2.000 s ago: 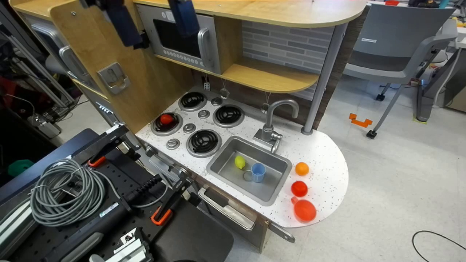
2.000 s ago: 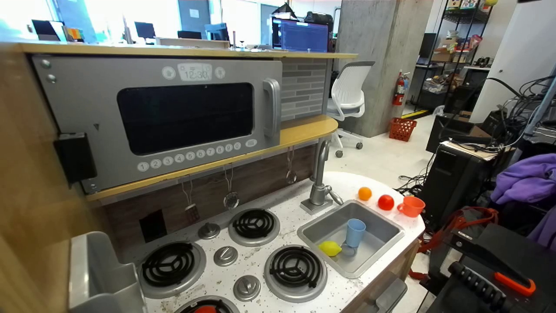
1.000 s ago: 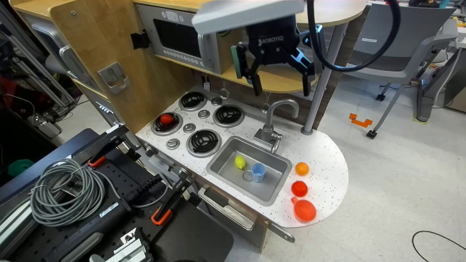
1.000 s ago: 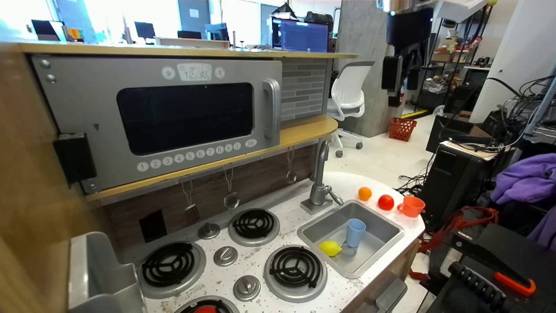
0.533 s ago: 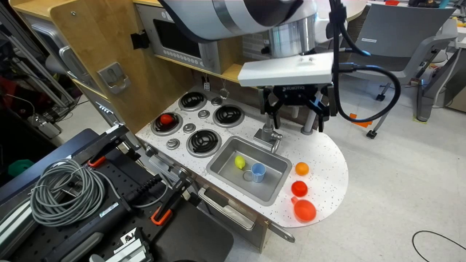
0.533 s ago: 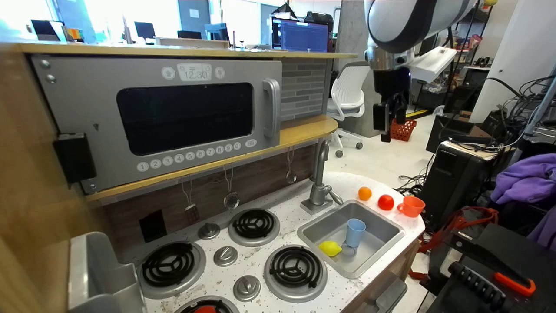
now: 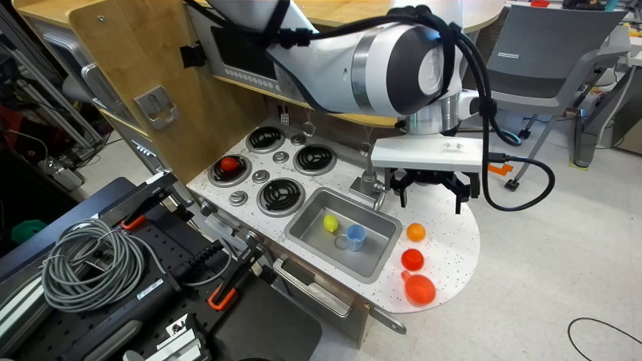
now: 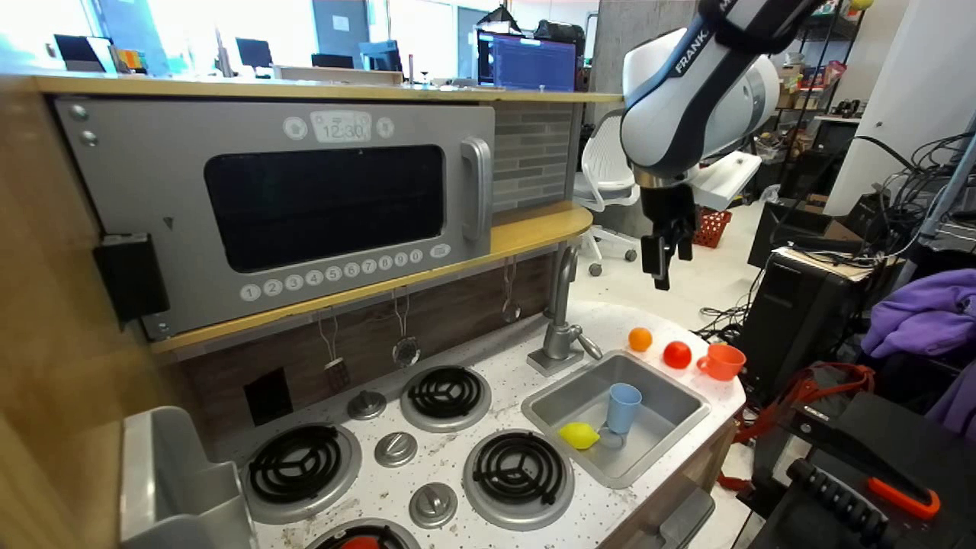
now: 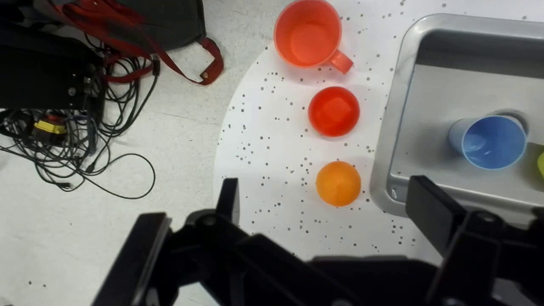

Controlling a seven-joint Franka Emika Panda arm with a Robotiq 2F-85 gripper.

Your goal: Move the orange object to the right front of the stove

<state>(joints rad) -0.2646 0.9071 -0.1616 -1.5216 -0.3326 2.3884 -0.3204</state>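
Observation:
The orange object (image 7: pixel 416 232) is a small orange ball. It rests on the white counter beyond the sink's end, also in an exterior view (image 8: pixel 640 339). In the wrist view the orange object (image 9: pixel 338 183) lies between my fingertips as seen from above, untouched. My gripper (image 7: pixel 431 204) is open and empty, pointing down above the counter. It also shows in an exterior view (image 8: pixel 671 268) and in the wrist view (image 9: pixel 324 181). The stove (image 7: pixel 286 170) has several black burners, across the sink from the ball. A red round piece (image 7: pixel 229 164) sits on one burner.
A red piece (image 7: pixel 412 259) and a red-orange cup (image 7: pixel 420 291) stand beside the ball. The sink (image 7: pixel 346 260) holds a blue cup (image 7: pixel 355 237) and a yellow lemon (image 7: pixel 330 223). The faucet (image 8: pixel 563 335) rises beside the sink, under a wooden shelf (image 8: pixel 541 225).
The arm has come from the microwave at the upper left, moved right, and lowered the gripper toward the counter beside the faucet. The gripper stays open. The objects have not moved.

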